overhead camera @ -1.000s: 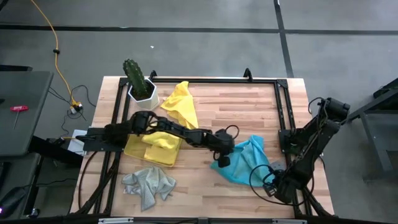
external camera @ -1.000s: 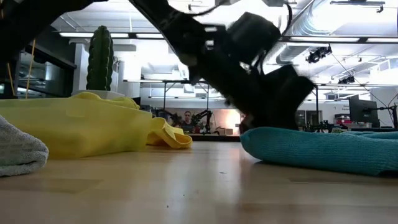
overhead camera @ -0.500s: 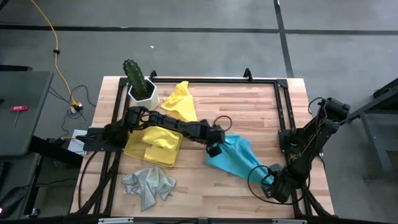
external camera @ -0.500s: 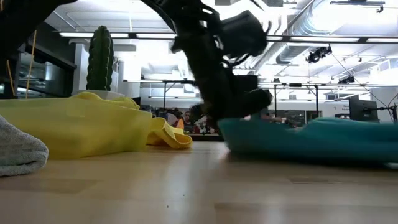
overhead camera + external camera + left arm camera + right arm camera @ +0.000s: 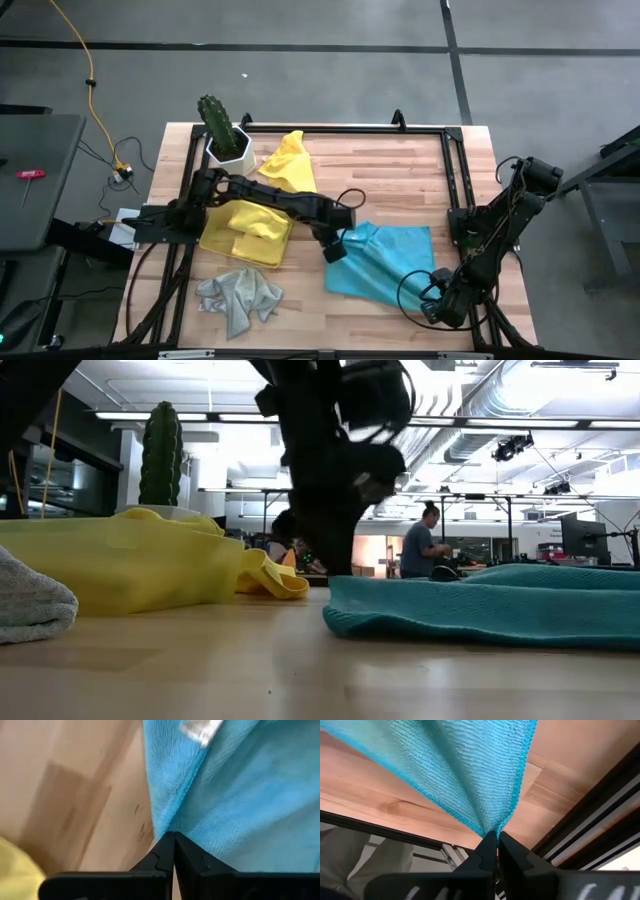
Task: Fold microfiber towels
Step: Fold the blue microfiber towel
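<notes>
While both arms pinch opposite corners, you have the turquoise towel (image 5: 380, 262) spread flat on the table (image 5: 400, 170) for folding | left gripper (image 5: 333, 248) clamped tight on its near-centre corner | right gripper (image 5: 437, 300) clamped tight on the corner at the table's edge | cloth: soft, ribbed microfiber, roughly square, lying between both grippers

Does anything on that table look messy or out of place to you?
Yes. The grey towel lies crumpled near the front edge, and a yellow towel sits bunched by the cactus. The blue towel is not flat either: the left tool and right tool each pinch a corner.
</notes>
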Robot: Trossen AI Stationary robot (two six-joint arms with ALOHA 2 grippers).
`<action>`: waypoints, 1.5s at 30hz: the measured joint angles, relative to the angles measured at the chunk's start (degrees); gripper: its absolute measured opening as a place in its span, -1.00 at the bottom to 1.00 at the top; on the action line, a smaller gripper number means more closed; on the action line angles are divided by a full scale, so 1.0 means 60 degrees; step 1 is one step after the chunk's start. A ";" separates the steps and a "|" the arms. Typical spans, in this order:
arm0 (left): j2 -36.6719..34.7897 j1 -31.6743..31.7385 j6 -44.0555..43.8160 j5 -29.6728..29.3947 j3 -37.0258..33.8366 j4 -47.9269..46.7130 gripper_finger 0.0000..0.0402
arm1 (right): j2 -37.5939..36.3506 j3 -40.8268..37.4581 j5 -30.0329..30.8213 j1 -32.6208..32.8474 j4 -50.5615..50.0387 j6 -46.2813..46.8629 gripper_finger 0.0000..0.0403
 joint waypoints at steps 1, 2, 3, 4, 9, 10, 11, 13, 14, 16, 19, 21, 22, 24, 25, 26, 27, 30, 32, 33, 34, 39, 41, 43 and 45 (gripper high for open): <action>-0.0097 0.0011 0.0186 -0.0010 0.0010 0.0055 -1.00 | 0.0000 0.0000 0.0004 0.0000 -0.0003 -0.0001 -1.00; -0.0170 0.0017 0.0436 -0.0031 0.0010 0.0035 -1.00 | 0.0000 0.0000 0.0007 0.0001 -0.0006 -0.0035 -1.00; -0.0251 0.0039 0.0681 -0.0064 0.0010 0.0033 -1.00 | -0.0004 0.0002 0.0013 0.0007 -0.0012 -0.0065 -1.00; -0.0315 0.0065 0.0838 -0.0066 0.0010 0.0024 -1.00 | -0.0004 0.0004 0.0026 0.0017 -0.0037 -0.0089 -1.00; -0.0701 0.0268 0.1748 -0.0049 0.0013 -0.0026 -0.96 | -0.0001 0.0004 0.0345 0.0036 -0.0071 -0.0797 -0.81; -0.0751 0.0332 0.1918 0.0017 0.0013 0.0178 -0.93 | -0.0004 0.0004 0.0516 0.0036 -0.0082 -0.0969 -0.75; -0.0764 0.0389 0.2087 0.0140 0.0013 0.0543 -0.89 | -0.0004 0.0004 0.0726 0.0036 -0.0089 -0.1171 -0.68; -0.0764 0.0476 0.2476 0.0628 0.0017 0.1320 -0.80 | -0.0004 0.0004 0.1001 0.0035 -0.0167 -0.1684 -0.53; -0.0760 0.0492 0.2643 0.0734 0.0017 0.1634 -0.75 | -0.0004 0.0004 0.1034 0.0010 -0.0201 -0.1965 -0.46; -0.0607 0.0470 0.2974 0.0708 0.0043 0.2398 -0.64 | -0.0004 0.0004 0.1041 -0.0007 -0.0255 -0.2408 -0.33; -0.0206 0.0338 0.3084 0.0590 0.0032 0.3303 -0.46 | -0.0004 0.0004 0.1169 0.0004 -0.0502 -0.2603 -0.18; -0.0009 0.0214 0.3110 0.0544 0.0028 0.3905 -0.37 | -0.0021 0.0004 0.1293 0.0000 -0.0681 -0.2736 -0.12; 0.0071 0.0145 0.3137 0.0408 0.0028 0.4204 -0.32 | -0.0026 0.0004 0.1317 0.0000 -0.0738 -0.2803 -0.10; 0.0249 0.0024 0.3183 -0.0150 0.0035 0.4567 -0.25 | -0.0026 0.0004 0.1329 0.0000 -0.0916 -0.2820 -0.08; 0.0332 -0.0021 0.3183 -0.0462 0.0034 0.4624 -0.23 | -0.0026 0.0004 0.1365 0.0000 -0.0965 -0.2820 -0.08; 0.0435 -0.0043 0.3187 -0.0682 0.0024 0.4610 -0.21 | -0.0026 0.0004 0.1405 0.0000 -0.0971 -0.2823 -0.08; 0.0534 -0.0071 0.3227 -0.0859 0.0024 0.4697 -0.20 | -0.0026 0.0004 0.1428 0.0000 -0.0969 -0.2820 -0.08; 0.0746 -0.0076 0.3272 -0.1025 0.0033 0.4789 -0.19 | -0.0026 0.0004 0.1632 0.0000 -0.0970 -0.2797 -0.09; 0.0893 -0.0076 0.3270 -0.1091 0.0028 0.4733 -0.20 | -0.0029 0.0004 0.1747 0.0000 -0.0980 -0.2798 -0.09; 0.0993 -0.0085 0.3266 -0.1210 0.0028 0.4893 -0.21 | -0.0029 0.0004 0.1760 0.0000 -0.0980 -0.2802 -0.09; 0.1043 -0.0100 0.3261 -0.1302 0.0026 0.4953 -0.21 | -0.0029 0.0004 0.1793 0.0000 -0.0995 -0.2795 -0.09; 0.1090 -0.0152 0.3502 -0.1515 0.0041 0.5281 -0.26 | -0.0029 0.0004 0.1826 0.0000 -0.1038 -0.2792 -0.09; 0.1145 -0.0157 0.3624 -0.1541 0.0021 0.5176 -0.29 | -0.0029 0.0004 0.1918 0.0000 -0.1120 -0.2791 -0.09; 0.1175 -0.0153 0.3680 -0.1586 0.0023 0.5220 -0.34 | -0.0029 0.0004 0.2098 0.0000 -0.1166 -0.2788 -0.09; 0.1212 -0.0153 0.3678 -0.1613 0.0035 0.5192 -0.43 | -0.0029 0.0004 0.2246 0.0000 -0.1219 -0.2788 -0.09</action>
